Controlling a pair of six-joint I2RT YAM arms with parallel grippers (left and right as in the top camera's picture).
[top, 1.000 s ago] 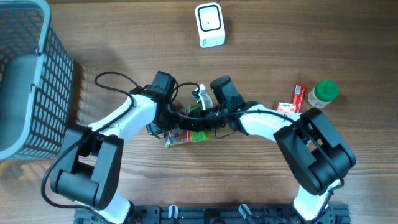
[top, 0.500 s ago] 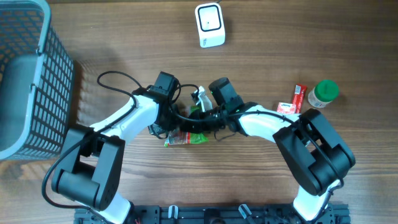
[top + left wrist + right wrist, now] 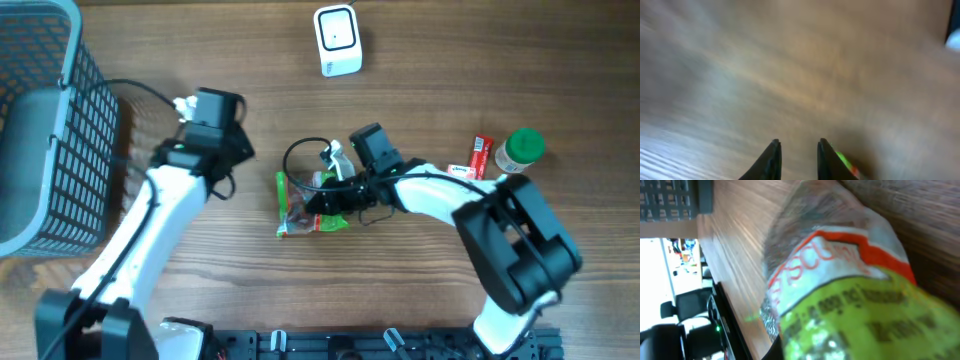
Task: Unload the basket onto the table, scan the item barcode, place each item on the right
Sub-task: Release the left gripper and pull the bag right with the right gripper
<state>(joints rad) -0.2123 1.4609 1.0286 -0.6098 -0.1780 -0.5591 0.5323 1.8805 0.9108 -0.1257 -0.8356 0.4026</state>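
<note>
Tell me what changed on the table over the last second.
The left gripper let go of the packet, opened, and swung away toward the basket. The right gripper closed on the packet and now holds it alone; the packet turned slightly. The scanner, jar and red packs stayed put.

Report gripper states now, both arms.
Left gripper: slightly open, holding nothing.
Right gripper: closed on the packet.
</note>
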